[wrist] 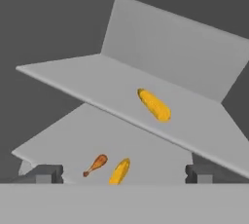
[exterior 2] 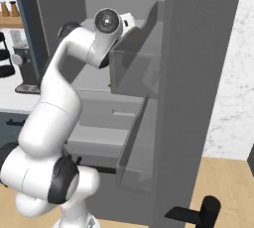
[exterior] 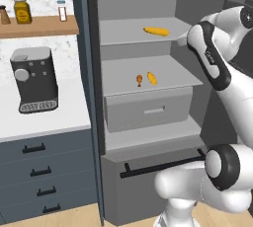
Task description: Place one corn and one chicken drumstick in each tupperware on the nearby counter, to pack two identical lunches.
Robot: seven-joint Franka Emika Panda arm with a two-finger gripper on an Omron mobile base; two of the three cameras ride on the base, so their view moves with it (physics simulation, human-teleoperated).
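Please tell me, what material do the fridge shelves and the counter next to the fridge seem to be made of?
The shelves look like matte grey plastic or painted metal: flat, uniform, without shine or grain, so either is possible. The counter looks like polished white stone, perhaps marble; the wall above it shows faint grey veining.

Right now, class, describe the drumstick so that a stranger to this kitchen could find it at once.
Look inside the open grey fridge to the right of the white counter. On its middle shelf, just above the drawer, two small things lie side by side. The drumstick is the reddish-brown one on the left, with a thin bone end; its neighbour is a yellow corn cob.
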